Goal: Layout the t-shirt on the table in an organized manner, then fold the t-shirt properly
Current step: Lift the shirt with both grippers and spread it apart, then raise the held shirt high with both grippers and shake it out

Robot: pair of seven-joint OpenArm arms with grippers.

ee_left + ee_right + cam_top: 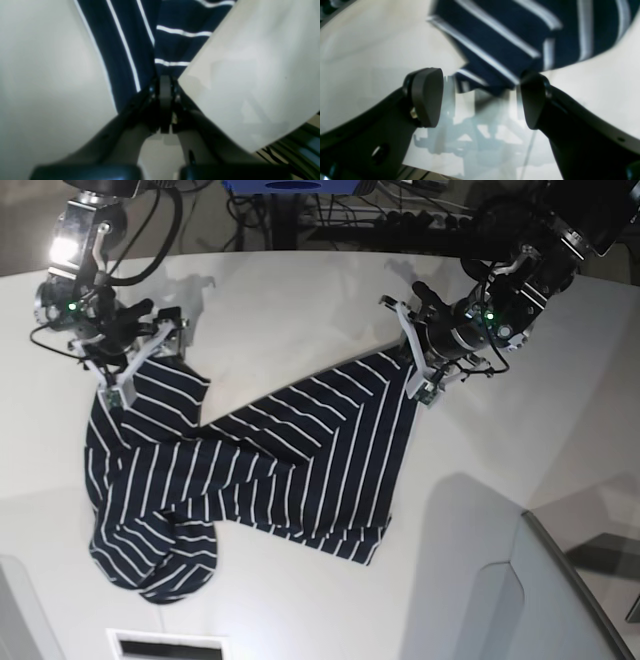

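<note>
While your left gripper [165, 82] is clamped on a corner of the dark navy, white-striped cloth t-shirt [130, 37], the layout step is in hand. In the right wrist view, the right gripper [480, 97] stands wide apart, a corner between the pads, untouched; close next. From base, the shirt lies rumpled left on the smooth white table [300, 300]; its neckband is hidden.

The tabletop [300, 310] is broad, smooth and white, with a curved far edge. Directly on it lies the t-shirt [290, 470], dark navy with thin white stripes, spread unevenly and rumpled. Its bunched end sits toward the tabletop's near edge; bare tabletop surrounds the t-shirt on all sides.
</note>
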